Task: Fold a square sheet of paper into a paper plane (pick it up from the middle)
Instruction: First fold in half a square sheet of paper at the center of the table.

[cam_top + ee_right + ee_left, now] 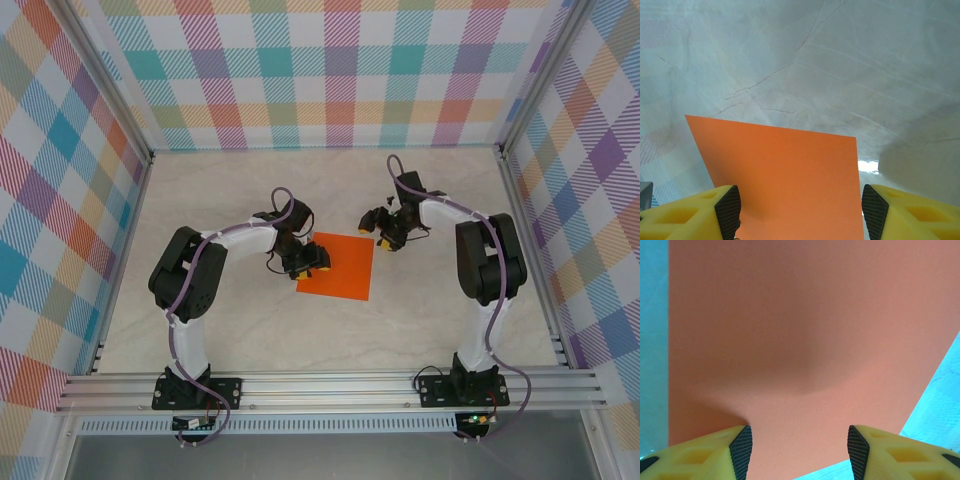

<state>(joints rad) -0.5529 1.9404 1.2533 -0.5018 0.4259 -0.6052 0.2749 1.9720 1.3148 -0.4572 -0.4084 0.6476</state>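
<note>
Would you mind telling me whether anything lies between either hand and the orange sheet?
Nothing visible does. The left hand hangs open over the square sheet of paper, the right hand open at its far right corner.

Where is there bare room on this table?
Free: the table strip along the back wall, and the strip between the paper sheet and the arm bases. Crowded: the middle, where left gripper and right gripper hover at the sheet.
</note>
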